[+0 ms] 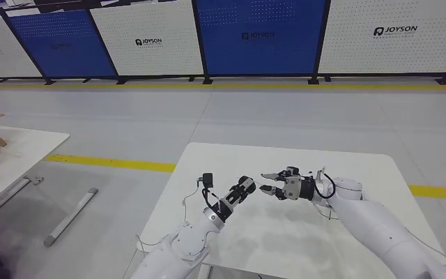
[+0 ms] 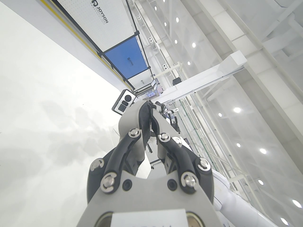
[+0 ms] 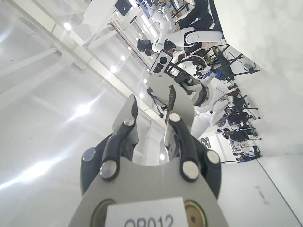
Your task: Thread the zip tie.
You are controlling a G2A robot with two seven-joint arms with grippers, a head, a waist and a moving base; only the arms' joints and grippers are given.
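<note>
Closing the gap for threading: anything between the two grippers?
Nothing visible does. The left gripper, shut, and the right gripper, open, face each other above the table, only air between their tips. Whether the left holds the zip tie, I cannot tell.

Both tools are up over the middle of the table (image 1: 348, 167). The left tool (image 1: 247, 184) sits on the left half, its arm rising from the near left edge. The right tool (image 1: 264, 181) is just beside it on the right, tips facing, near but apart. Off to the left, well apart, stands a second table (image 1: 28, 143). A floor line (image 1: 104, 162) passes under the main table, and a row of panels (image 1: 258, 35) stands far behind.
</note>
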